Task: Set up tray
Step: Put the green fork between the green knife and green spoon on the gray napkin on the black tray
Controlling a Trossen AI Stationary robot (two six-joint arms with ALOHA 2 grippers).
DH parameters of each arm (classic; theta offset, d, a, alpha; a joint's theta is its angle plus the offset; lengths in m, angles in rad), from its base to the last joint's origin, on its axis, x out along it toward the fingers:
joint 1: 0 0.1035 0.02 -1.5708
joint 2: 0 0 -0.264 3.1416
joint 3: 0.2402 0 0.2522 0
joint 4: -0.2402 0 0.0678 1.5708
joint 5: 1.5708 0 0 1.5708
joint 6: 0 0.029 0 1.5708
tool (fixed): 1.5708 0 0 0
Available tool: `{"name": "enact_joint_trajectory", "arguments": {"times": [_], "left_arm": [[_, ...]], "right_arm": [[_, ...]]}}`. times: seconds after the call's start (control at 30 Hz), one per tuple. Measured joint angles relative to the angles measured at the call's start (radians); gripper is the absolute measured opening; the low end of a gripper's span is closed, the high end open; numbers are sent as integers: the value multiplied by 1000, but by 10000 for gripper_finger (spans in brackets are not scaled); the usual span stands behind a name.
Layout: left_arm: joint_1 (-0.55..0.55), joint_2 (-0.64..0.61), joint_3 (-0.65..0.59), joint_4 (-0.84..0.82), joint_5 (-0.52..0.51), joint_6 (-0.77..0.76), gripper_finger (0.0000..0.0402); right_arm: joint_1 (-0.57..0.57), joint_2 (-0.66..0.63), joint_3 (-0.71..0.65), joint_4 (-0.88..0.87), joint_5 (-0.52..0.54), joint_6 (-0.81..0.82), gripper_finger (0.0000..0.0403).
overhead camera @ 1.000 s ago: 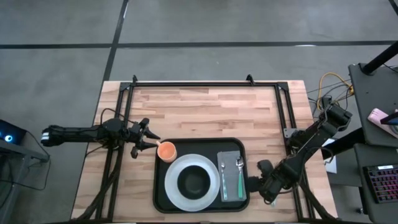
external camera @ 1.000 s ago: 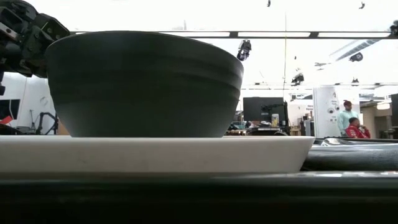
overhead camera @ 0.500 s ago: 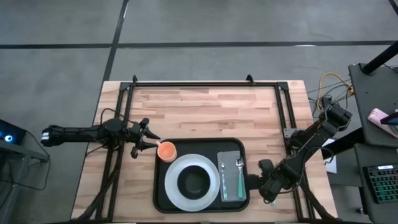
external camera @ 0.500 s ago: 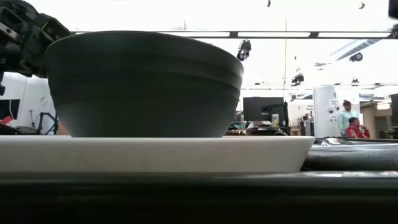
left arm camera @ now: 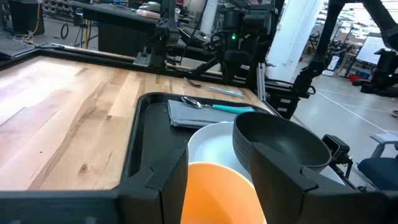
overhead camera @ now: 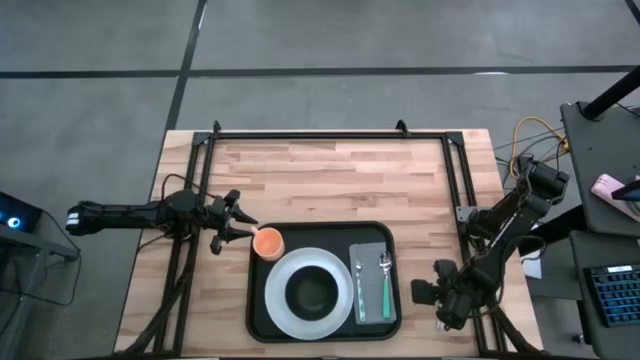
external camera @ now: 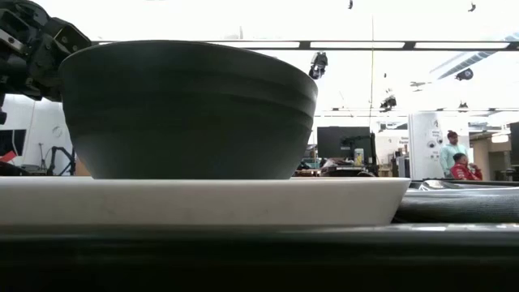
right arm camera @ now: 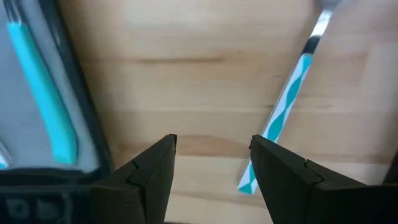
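The black tray [overhead camera: 258,300] lies on the table's near side. On it rest a white plate [overhead camera: 283,312] carrying a black bowl [overhead camera: 313,291], an orange cup [overhead camera: 267,242] in its far-left corner, and a grey napkin [overhead camera: 369,300] with a teal-handled spoon and fork. My left gripper [overhead camera: 243,231] is open and level, just left of the cup; in the left wrist view the cup [left arm camera: 217,199] shows between its fingers [left arm camera: 168,177]. My right gripper [overhead camera: 422,293] is open over bare wood right of the tray. A teal-and-white-handled utensil [right arm camera: 280,118] lies on the wood near it.
A black metal frame [overhead camera: 300,134] runs round the table's far, left and right sides. Bare wood [overhead camera: 330,180] stretches beyond the tray. In the low view the bowl [external camera: 186,109] and plate [external camera: 203,201] fill the foreground; people sit far off in the room.
My right gripper has drawn back from the tray's right rim toward the table's right edge, staying open. Left arm, cup and tray contents are as before.
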State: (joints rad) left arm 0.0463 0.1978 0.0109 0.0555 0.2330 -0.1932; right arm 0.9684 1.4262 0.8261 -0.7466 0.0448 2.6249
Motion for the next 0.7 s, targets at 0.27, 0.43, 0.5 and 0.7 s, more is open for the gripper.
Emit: {"name": "enact_joint_trajectory", "arguments": {"times": [0.27, 0.43, 0.5, 0.7], "left_arm": [[0, 0, 0, 0, 0, 0, 151], [0, 0, 0, 0, 0, 0, 151], [0, 0, 0, 0, 0, 0, 151], [0, 0, 0, 0, 0, 0, 151]], "right_arm": [[7, -7, 0, -93, -55, 11, 196], [38, -11, -18, -88, -72, 22, 196], [48, -13, -32, -75, -80, 35, 196], [50, -16, -54, -59, -88, 35, 196]]}}
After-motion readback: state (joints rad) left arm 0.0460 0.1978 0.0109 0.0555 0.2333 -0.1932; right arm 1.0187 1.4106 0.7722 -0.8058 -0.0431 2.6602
